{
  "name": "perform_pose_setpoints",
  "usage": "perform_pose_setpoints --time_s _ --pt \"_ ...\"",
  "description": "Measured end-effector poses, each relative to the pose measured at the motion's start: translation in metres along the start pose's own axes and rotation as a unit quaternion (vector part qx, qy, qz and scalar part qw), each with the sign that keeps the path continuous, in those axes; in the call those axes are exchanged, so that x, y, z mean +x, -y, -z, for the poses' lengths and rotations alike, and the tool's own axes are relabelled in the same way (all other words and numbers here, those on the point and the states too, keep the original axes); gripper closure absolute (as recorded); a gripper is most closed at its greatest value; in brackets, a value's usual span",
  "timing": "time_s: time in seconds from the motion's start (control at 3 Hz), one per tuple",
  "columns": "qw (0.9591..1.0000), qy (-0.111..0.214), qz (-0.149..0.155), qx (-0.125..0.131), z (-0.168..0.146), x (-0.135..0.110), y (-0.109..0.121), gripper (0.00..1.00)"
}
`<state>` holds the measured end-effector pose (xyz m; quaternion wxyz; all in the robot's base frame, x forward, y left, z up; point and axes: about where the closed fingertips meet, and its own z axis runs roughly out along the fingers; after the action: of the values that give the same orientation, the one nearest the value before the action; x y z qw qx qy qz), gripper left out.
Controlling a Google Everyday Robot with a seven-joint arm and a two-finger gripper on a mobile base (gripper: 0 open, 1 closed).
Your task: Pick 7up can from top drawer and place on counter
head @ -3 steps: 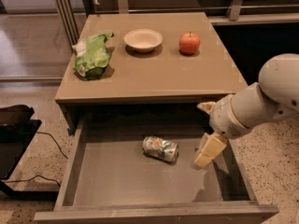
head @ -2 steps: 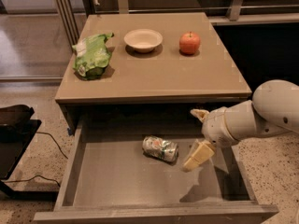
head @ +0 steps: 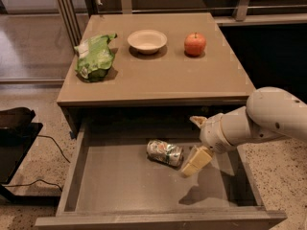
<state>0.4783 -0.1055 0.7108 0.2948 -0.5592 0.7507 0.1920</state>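
Observation:
The 7up can (head: 164, 152) lies on its side on the floor of the open top drawer (head: 124, 186), near its middle. My gripper (head: 195, 141) reaches in from the right, just to the right of the can and a little above the drawer floor. It is open and empty. One cream finger (head: 195, 161) hangs close to the can's right end and the other finger (head: 197, 120) is near the counter's front edge. The counter (head: 158, 75) is the tan cabinet top above the drawer.
On the counter stand a crinkled green chip bag (head: 95, 56) at the left, a white bowl (head: 147, 40) in the middle back and a red apple (head: 195, 44) at the right. A dark object with a cable (head: 17, 128) sits on the floor at the left.
My gripper has moved left and slightly down inside the drawer, closer to the can's right end. The can has not moved.

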Motion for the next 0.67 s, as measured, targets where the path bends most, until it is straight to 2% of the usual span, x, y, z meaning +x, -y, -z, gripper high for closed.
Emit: perform_pose_setpoints --time_s 0.33,0.67 --pt "0.9998 0.001 -0.01 -0.015 -0.041 0.006 0.002 0.0" --pt "0.9997 0.009 -0.022 -0.008 -0.067 0.01 0.008 0.0"
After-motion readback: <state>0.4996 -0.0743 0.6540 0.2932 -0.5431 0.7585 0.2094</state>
